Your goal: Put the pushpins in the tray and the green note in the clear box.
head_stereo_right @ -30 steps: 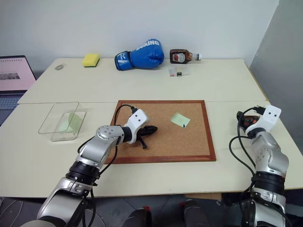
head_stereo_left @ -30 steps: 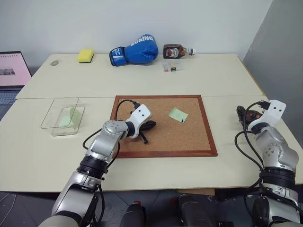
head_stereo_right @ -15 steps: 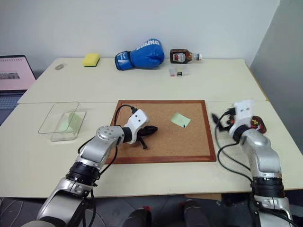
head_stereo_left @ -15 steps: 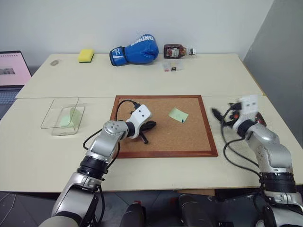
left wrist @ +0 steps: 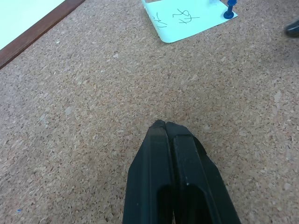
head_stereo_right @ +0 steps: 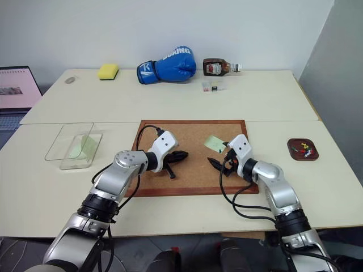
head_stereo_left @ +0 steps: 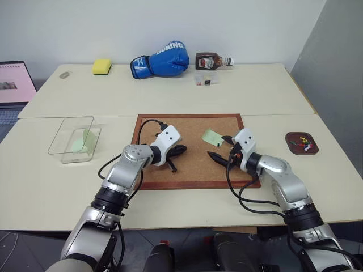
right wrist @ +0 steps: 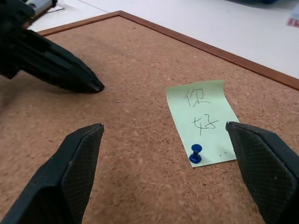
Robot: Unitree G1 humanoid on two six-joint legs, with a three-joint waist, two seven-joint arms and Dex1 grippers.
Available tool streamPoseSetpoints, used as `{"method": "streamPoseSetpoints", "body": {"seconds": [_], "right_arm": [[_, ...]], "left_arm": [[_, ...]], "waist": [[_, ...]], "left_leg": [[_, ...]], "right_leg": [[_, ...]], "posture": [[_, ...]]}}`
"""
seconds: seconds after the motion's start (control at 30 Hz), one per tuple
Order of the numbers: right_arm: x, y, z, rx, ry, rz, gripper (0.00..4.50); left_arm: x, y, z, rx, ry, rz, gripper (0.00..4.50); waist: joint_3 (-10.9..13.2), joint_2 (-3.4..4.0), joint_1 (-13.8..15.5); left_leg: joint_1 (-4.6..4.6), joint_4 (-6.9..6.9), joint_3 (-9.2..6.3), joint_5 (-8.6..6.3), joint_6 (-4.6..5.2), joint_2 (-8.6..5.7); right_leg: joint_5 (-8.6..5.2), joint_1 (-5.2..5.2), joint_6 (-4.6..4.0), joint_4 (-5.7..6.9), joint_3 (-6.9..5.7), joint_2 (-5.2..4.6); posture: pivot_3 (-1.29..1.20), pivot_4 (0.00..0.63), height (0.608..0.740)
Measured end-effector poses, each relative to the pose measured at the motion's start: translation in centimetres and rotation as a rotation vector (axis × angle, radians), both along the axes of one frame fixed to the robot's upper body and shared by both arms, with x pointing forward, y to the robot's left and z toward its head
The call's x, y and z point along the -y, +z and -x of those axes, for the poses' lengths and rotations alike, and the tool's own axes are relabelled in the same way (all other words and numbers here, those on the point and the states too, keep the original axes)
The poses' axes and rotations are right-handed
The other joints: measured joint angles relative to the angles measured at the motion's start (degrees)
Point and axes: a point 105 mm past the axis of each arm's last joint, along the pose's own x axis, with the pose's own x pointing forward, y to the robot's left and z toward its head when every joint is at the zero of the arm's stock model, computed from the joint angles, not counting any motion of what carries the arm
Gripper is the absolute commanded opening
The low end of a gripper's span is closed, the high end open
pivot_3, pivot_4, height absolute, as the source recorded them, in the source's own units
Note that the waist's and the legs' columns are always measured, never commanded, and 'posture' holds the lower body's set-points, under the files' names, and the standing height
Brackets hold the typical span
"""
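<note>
The green note (right wrist: 202, 122), thin paper with dark handwriting (which I can't read), lies on the grainy cork board (head_stereo_left: 193, 164), held at one corner by a blue pushpin (right wrist: 195, 153). The right gripper (right wrist: 170, 154) hovers near it, fingers spread wide and empty; the left gripper (left wrist: 166, 125), pinched shut on nothing, points at the cork. Left of the board, the clear box (head_stereo_left: 74, 139) holds another green slip; right of it, the reddish-brown tray (head_stereo_left: 301, 143) holds mixed-colour pins.
</note>
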Motion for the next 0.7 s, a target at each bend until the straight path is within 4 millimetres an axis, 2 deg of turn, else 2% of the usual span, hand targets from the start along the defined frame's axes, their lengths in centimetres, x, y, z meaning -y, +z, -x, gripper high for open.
{"method": "streamPoseSetpoints", "body": {"seconds": [0.07,0.1,0.17,0.23,0.7], "right_arm": [[0.0,-0.3,-0.6,-0.009,-0.009,0.005,4.08],[0.0,-0.5,-0.9,-0.015,-0.016,0.005,4.07],[0.0,-0.8,-1.3,-0.025,-0.027,-0.002,3.53],[0.1,-1.0,-1.5,-0.043,-0.037,-0.017,3.28],[0.3,-1.3,-2.0,-0.014,-0.042,0.017,0.31]], "left_arm": [[0.0,0.0,0.0,0.001,0.000,-0.001,0.00],[0.0,0.0,0.0,0.001,0.000,-0.001,0.00],[0.0,0.0,0.0,0.001,0.000,-0.001,0.00],[0.0,0.0,0.0,0.001,-0.001,-0.001,0.00],[-0.1,0.0,0.0,-0.001,0.002,-0.002,0.00]], "waist": [[0.00,0.00,-0.01],[0.00,0.00,-0.01],[0.00,0.00,0.00],[0.00,0.00,0.00],[0.00,0.00,-0.04]], "left_leg": [[0.00,0.00,0.01,0.00,0.00,0.00],[0.00,0.00,0.01,0.00,0.00,0.00],[0.00,-0.01,0.00,0.00,0.00,0.00],[0.00,-0.01,0.00,0.00,0.00,0.00],[0.01,-0.01,0.00,0.00,0.00,0.00]], "right_leg": [[0.00,-0.01,0.00,0.00,0.01,0.00],[0.00,-0.01,0.00,0.00,0.01,0.00],[0.00,-0.01,0.01,0.01,0.00,0.00],[0.01,-0.01,0.01,0.01,0.00,0.00],[0.01,-0.01,0.02,0.02,0.00,0.00]], "posture": [[0.00,0.150,0.740],[0.00,0.150,0.740],[0.00,0.150,0.740],[0.00,0.150,0.740],[0.00,0.150,0.740]]}}
